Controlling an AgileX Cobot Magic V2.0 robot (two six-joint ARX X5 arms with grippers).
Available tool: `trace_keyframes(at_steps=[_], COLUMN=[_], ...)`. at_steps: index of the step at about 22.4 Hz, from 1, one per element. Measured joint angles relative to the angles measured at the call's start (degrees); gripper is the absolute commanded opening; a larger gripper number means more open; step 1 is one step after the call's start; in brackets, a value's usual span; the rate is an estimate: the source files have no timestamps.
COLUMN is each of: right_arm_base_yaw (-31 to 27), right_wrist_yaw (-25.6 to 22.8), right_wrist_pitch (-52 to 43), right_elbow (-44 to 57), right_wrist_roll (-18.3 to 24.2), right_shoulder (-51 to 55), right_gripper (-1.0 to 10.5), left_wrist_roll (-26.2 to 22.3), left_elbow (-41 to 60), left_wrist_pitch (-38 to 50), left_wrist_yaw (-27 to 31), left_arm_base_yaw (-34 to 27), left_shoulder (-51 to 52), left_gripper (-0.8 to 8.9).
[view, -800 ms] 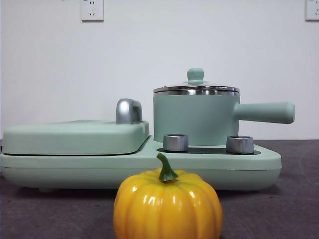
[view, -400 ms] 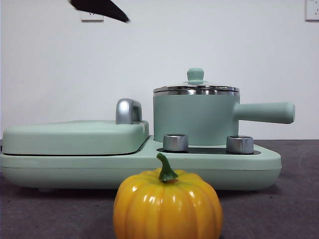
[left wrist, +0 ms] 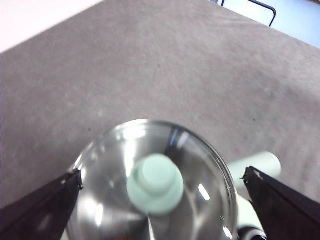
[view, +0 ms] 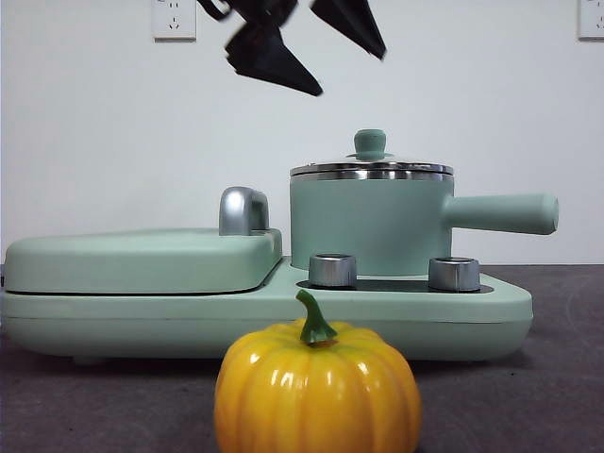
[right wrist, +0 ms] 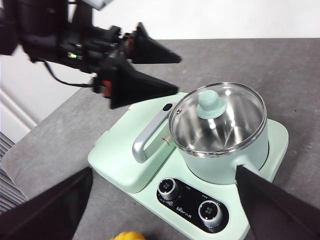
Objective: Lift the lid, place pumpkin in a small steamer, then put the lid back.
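I see the left gripper (view: 316, 57) up high over the cooker now, above the lid (view: 371, 168) and a bit toward 10 o'clock from its knob. Half a second ago only one black tip showed near the top edge, further toward 9 o'clock; a second ago no arm showed in the front view at all. So the arm has come in and down. Its fingers (view: 274, 57) are spread wide apart — nothing sits between them. In the left wrist view the left gripper (left wrist: 162, 182) looks down at a slant on the lid (left wrist: 150, 185), with one finger on each side of the glass, not touching it.

The lid is on the small steamer (view: 368, 226), just as before. The small steamer stands on the green base (view: 264, 316), behind the two silver knobs (view: 332, 270), with its long handle pointing to 3 o'clock. The flat cover (view: 142, 257) lies at 9 o'clock from it.

The pumpkin (view: 317, 392) sits on the bench (view: 557, 396) in front of the base, at 6 o'clock, and has not moved.

The right gripper (right wrist: 162, 210) waits well back — its fingers are spread too, holding nothing. From there I see the lid (right wrist: 217, 120) closed on the small steamer (right wrist: 225, 160), and the left gripper (right wrist: 160, 70) near it.
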State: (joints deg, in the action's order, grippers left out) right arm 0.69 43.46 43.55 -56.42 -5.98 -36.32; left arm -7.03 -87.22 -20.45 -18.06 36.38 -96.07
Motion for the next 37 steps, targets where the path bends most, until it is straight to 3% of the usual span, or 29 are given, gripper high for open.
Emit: trace_keyframes(at_steps=[8,20,29,32,37], right_arm_base_yaw=[0.0,0.0,0.0,0.0,0.0], right_wrist_yaw=[0.0,0.0,0.0,0.0,0.0], right_wrist_pitch=[0.0,0.0,0.0,0.0,0.0], right_elbow=[0.0,0.0,0.0,0.0,0.0], right_wrist_roll=[0.0,0.0,0.0,0.0,0.0], right_shoulder=[0.0,0.0,0.0,0.0,0.0], right_gripper=[4.6,4.6,4.6,4.6,4.6], left_wrist_roll=[-0.9,-2.3,-2.7,-3.5,-4.9], left_elbow=[0.0,0.0,-0.1,-0.5,-0.6], left_wrist_pitch=[6.6,8.8,6.9,6.4,6.9], left_wrist_yaw=[0.2,1.7,3.4,3.4,3.2], left_arm_base_yaw=[0.5,1.5,1.6,1.9,2.4], left_shoulder=[-5.4,-10.1,-10.5,-10.5,-10.5], left_gripper=[5.27,5.13,3.05,2.82,0.78])
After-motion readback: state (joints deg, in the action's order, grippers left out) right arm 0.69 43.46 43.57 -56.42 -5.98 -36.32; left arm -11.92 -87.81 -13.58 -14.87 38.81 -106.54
